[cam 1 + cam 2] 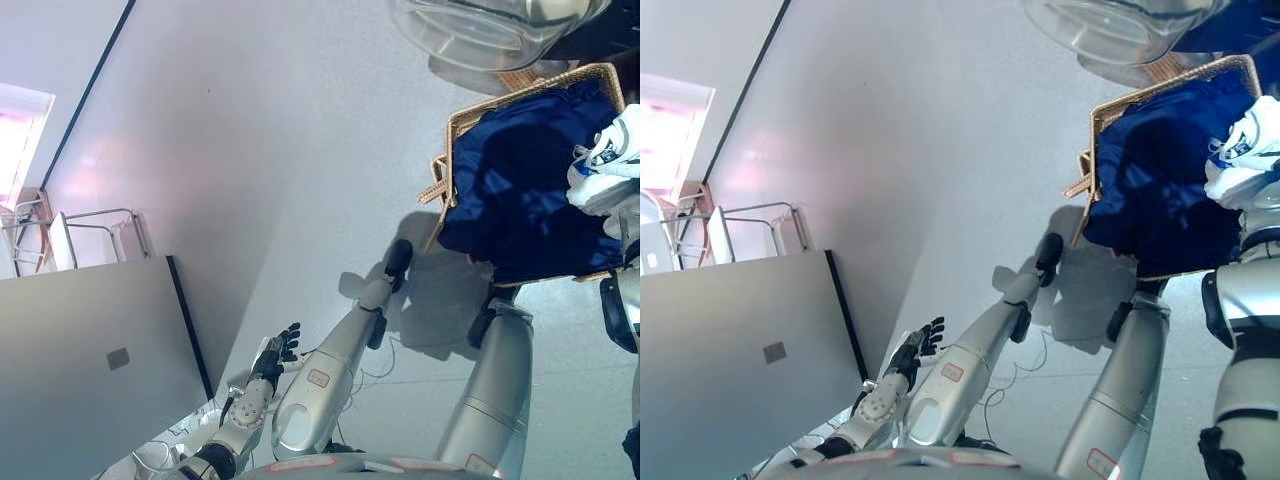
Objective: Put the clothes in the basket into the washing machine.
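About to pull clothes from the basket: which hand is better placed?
Right, probably. The right hand is over the wicker basket among the blue clothes; the left hand, fingers open, hangs far from it.

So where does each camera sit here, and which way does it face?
Left eye view: on the head, looking down at the floor and the wicker basket of dark blue clothes; left hand open, lower left.
Right eye view: just beside it, same aim; right arm runs up to a white garment.
Shared: basket, clothes, glass washer door, left hand.
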Controlling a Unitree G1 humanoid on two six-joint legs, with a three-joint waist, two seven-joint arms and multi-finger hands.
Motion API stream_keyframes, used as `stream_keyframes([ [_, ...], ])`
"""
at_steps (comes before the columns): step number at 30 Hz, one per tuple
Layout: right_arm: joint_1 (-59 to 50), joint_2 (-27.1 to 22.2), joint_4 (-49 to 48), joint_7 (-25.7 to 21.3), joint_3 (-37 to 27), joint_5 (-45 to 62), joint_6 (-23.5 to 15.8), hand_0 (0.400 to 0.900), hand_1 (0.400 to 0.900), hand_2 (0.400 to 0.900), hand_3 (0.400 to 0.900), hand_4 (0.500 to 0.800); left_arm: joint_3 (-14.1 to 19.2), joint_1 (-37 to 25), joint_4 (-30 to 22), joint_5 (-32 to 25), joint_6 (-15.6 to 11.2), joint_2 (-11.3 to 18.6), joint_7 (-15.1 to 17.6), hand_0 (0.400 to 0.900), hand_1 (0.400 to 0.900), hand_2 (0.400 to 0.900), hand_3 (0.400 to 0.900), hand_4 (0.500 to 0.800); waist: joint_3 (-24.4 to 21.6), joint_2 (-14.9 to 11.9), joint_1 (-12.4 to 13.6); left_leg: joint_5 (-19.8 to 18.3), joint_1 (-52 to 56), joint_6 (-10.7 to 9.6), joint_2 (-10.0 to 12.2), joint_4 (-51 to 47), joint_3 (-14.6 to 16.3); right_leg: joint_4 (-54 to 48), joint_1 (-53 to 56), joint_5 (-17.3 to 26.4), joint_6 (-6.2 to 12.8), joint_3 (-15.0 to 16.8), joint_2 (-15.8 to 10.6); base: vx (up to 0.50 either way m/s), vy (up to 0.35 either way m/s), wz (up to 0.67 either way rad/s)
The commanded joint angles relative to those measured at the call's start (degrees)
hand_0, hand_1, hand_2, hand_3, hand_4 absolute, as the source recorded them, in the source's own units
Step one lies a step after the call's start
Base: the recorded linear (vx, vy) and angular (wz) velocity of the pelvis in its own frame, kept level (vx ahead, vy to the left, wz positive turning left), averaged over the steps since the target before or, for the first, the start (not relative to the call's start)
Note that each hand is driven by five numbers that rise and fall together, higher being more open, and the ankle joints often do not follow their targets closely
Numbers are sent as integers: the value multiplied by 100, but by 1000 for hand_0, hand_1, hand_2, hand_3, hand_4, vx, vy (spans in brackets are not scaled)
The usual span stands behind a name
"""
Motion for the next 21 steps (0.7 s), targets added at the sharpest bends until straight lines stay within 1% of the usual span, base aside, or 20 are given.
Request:
stream_keyframes([
  [1, 185, -215, -202, -317, -88, 820, -397, 400, 400, 400, 400, 500, -2, 432, 643, 48, -27, 229, 256, 900, 900, 900, 900, 800, -299, 247, -120, -650, -23, 274, -105, 228, -12, -737, 952, -321, 100, 245, 226, 28, 16, -21],
  [2, 243, -176, -207, -344, -226, 1017, -433, 400, 400, 400, 400, 500, 3, 433, 643, 51, -34, 245, 264, 900, 900, 900, 900, 800, -304, 248, -147, -660, 52, 277, -96, 198, 4, -804, 1025, -299, 106, 242, 235, -74, 46, -30],
  [3, 282, -98, -223, -376, -372, 1226, -483, 400, 400, 400, 400, 500, -5, 425, 642, 66, -33, 238, 282, 900, 900, 900, 900, 800, -293, 288, -154, -523, 28, 288, -56, 159, 34, -904, 1012, -83, 99, 227, 281, -83, 41, -24],
  [4, 293, -98, -229, -378, -382, 1225, -482, 400, 400, 400, 400, 500, -8, 427, 641, 66, -33, 243, 282, 900, 900, 900, 900, 800, -290, 287, -150, -522, 38, 288, -53, 154, 35, -914, 1023, -78, 99, 226, 285, -86, 35, -25],
  [6, 445, 257, -285, -391, -776, 1877, -651, 400, 400, 400, 400, 500, -37, 399, 674, 73, -40, 221, 330, 900, 900, 900, 900, 800, -329, 298, -209, -543, 232, 303, -22, 83, 108, -1167, 1284, 30, 135, 239, 319, 34, 15, -27],
  [7, 489, 358, -312, -379, -915, 2137, -718, 400, 400, 400, 400, 500, -48, 395, 681, 63, -39, 216, 332, 900, 900, 900, 900, 800, -339, 303, -239, -547, 319, 307, -4, 52, 122, -1234, 1377, 51, 142, 230, 324, 27, 14, -20],
  [8, 501, 361, -317, -380, -924, 2138, -718, 400, 400, 400, 400, 500, -50, 398, 681, 63, -39, 222, 332, 900, 900, 900, 900, 800, -330, 303, -240, -546, 336, 307, -1, 45, 120, -1245, 1397, 54, 142, 227, 326, 22, 12, -17],
  [11, 653, 762, -317, -299, -1395, 2907, -847, 400, 400, 400, 400, 500, -141, 386, 698, 93, -23, 171, 310, 900, 900, 900, 900, 800, -451, 284, -313, -558, 729, 325, 56, -138, 172, -1699, 1883, 186, 204, 224, 373, 47, 19, -27],
  [12, 660, 763, -318, -296, -1401, 2910, -849, 400, 400, 400, 400, 500, -144, 388, 696, 92, -23, 176, 310, 900, 900, 900, 900, 800, -433, 291, -316, -555, 760, 325, 62, -151, 168, -1727, 1921, 197, 203, 218, 379, 53, 14, -24],
  [15, 811, 941, -315, -202, -1701, 3346, -904, 400, 400, 400, 400, 500, -150, 451, 668, 123, 13, 152, 258, 900, 900, 900, 900, 800, -538, 294, -354, -561, 1047, 332, 127, -291, 213, -2099, 2295, 323, 255, 177, 360, 35, 9, -17],
  [17, 918, 1077, -501, -88, -1953, 3847, -1059, 400, 400, 400, 400, 500, -108, 520, 671, 111, 29, 133, 186, 900, 900, 900, 900, 800, -652, 302, -366, -539, 1271, 330, 180, -432, 232, -2378, 2590, 395, 286, 146, 365, 38, -3, -15],
  [18, 929, 1081, -507, -88, -1959, 3851, -1061, 400, 400, 400, 400, 500, -109, 524, 669, 110, 29, 139, 184, 900, 900, 900, 900, 800, -644, 305, -369, -535, 1293, 330, 184, -443, 228, -2402, 2619, 406, 286, 140, 368, 54, 6, -18],
  [19, 935, 1303, -711, -143, -1985, 3984, -1229, 400, 400, 400, 400, 500, -114, 182, 866, 38, 228, -18, 224, 900, 900, 900, 900, 800, -721, 270, -489, -526, 1417, 313, 232, -523, 268, -2540, 2749, 441, 302, 134, 385, 12, 11, -13],
  [20, 913, 1309, -726, -162, -1977, 3976, -1230, 400, 400, 400, 400, 500, -94, 147, 887, 37, 227, -34, 222, 900, 900, 900, 900, 800, -699, 285, -493, -486, 1405, 310, 247, -539, 270, -2585, 2748, 504, 299, 133, 401, 75, 4, -19],
  [21, 867, 1313, -794, -21, -2080, 4168, -1193, 400, 400, 400, 400, 500, -211, 199, 876, -91, 113, -103, 71, 900, 900, 900, 900, 800, -755, 248, -555, -536, 1538, 311, 243, -563, 259, -2653, 2911, 458, 299, 124, 406, 25, -3, -8],
])
